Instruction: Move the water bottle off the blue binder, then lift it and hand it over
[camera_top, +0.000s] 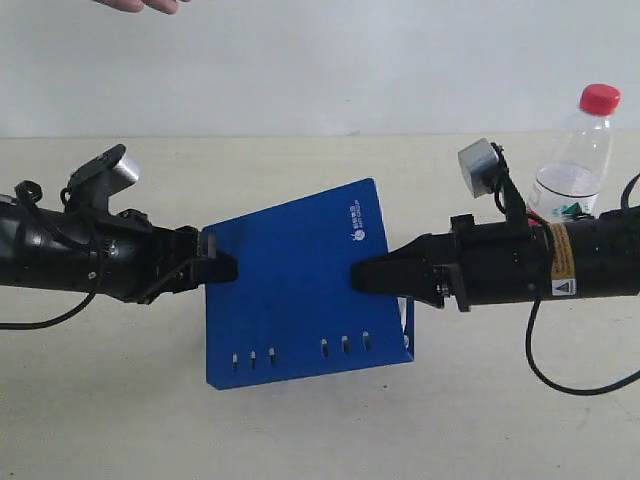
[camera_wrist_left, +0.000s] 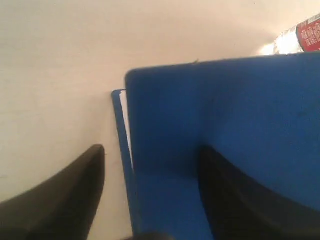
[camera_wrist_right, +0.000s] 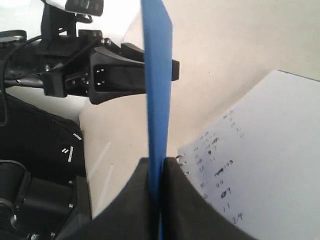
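Water bottle (camera_top: 580, 150) stands upright on the tabletop (camera_top: 100, 420) at the far right, behind the right arm and clear of the blue binder (camera_top: 300, 290), so the first step looks done. Right claw (camera_top: 358, 275) is clenched on the binder's raised cover, pinching its right edge to hold it tilted above a handwritten page (camera_wrist_right: 260, 150). Left claw (camera_top: 220, 265) is released, jaws spread at the cover's left edge (bearing little, I judge). A person's hand (camera_top: 140, 5) hovers far left, probably for the handover.

Clear plastic water bottle (camera_top: 578, 160), smooth matt blue binder (camera_top: 300, 290), white paper pages (camera_wrist_right: 265, 150).
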